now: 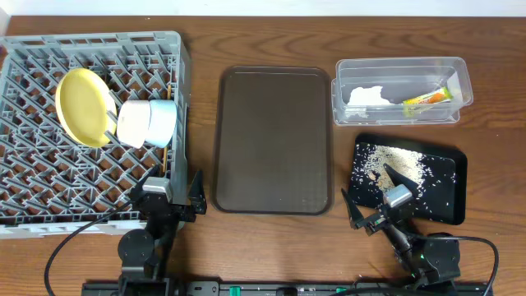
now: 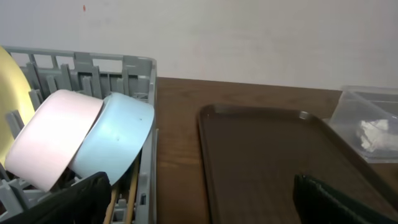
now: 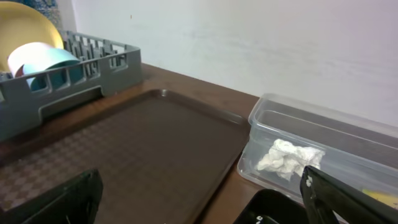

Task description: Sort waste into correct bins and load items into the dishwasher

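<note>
The grey dish rack [image 1: 49,189] holds the yellow plate [image 1: 82,105], the white bowl [image 1: 133,122] and the light blue bowl [image 1: 162,122]; chopsticks [image 2: 127,196] lie beside the bowls. The clear tub [image 1: 400,67] holds the white napkin [image 1: 366,95] and the yellow-green wrapper [image 1: 427,97]. Pale crumbs [image 1: 394,164] lie in the black tray [image 1: 448,193]. My left gripper [image 1: 171,196] is open and empty at the rack's front right corner. My right gripper [image 1: 374,205] is open and empty at the black tray's front left corner.
A large dark brown tray [image 1: 273,140] lies bare between the rack and the bins, and shows in both wrist views [image 2: 267,162] [image 3: 137,155]. A white wall stands behind the table.
</note>
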